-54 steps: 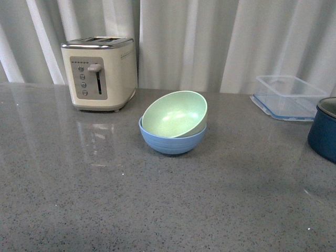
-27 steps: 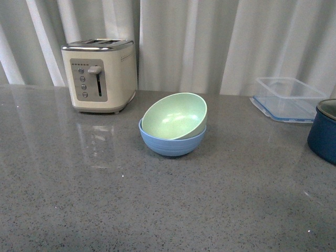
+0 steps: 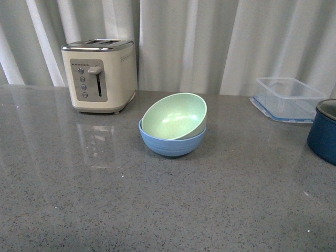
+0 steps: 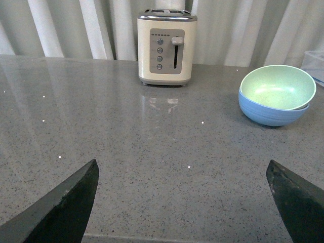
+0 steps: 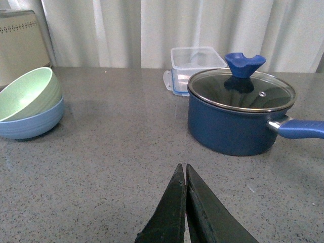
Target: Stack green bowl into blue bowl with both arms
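Grey counter (image 3: 157, 210), green bowl (image 3: 173, 115) tilted in blue bowl (image 3: 170, 143), well apart from each pincer

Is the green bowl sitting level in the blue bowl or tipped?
Tipped. The green bowl rests inside the blue bowl with its far rim raised and its opening tilted toward the front camera.

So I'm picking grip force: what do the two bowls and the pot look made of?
Green bowl and blue bowl: matte, faintly speckled, probably plastic or fibre composite. Pot: dark blue coated metal by its sheen, with a clear glass lid.
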Action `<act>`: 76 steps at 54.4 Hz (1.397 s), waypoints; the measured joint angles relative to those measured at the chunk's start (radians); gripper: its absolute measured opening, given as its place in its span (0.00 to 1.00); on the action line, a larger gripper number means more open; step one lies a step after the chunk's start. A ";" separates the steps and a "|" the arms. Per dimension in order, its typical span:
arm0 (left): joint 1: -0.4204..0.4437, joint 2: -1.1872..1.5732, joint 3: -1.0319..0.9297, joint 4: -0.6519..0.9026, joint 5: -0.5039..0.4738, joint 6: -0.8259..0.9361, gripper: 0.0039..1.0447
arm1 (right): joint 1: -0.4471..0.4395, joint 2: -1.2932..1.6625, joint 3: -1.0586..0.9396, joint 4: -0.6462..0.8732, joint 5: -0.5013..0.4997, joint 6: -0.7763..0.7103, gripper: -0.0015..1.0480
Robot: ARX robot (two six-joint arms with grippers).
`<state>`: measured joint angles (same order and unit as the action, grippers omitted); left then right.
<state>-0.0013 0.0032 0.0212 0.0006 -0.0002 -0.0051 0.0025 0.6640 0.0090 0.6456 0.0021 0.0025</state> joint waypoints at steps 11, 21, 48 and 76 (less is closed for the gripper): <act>0.000 0.000 0.000 0.000 0.000 0.000 0.94 | 0.000 -0.145 -0.004 -0.134 0.000 0.000 0.01; 0.000 0.000 0.000 0.000 0.000 0.000 0.94 | 0.000 -0.249 -0.004 -0.232 0.000 0.000 0.01; 0.000 0.000 0.000 0.000 0.000 0.000 0.94 | 0.000 -0.438 -0.004 -0.417 -0.001 0.000 0.01; 0.000 0.000 0.000 0.000 0.000 0.000 0.94 | 0.000 -0.659 -0.003 -0.644 -0.002 -0.001 0.03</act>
<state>-0.0017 0.0029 0.0212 0.0006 -0.0002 -0.0051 0.0025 0.0051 0.0055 0.0013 0.0006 0.0013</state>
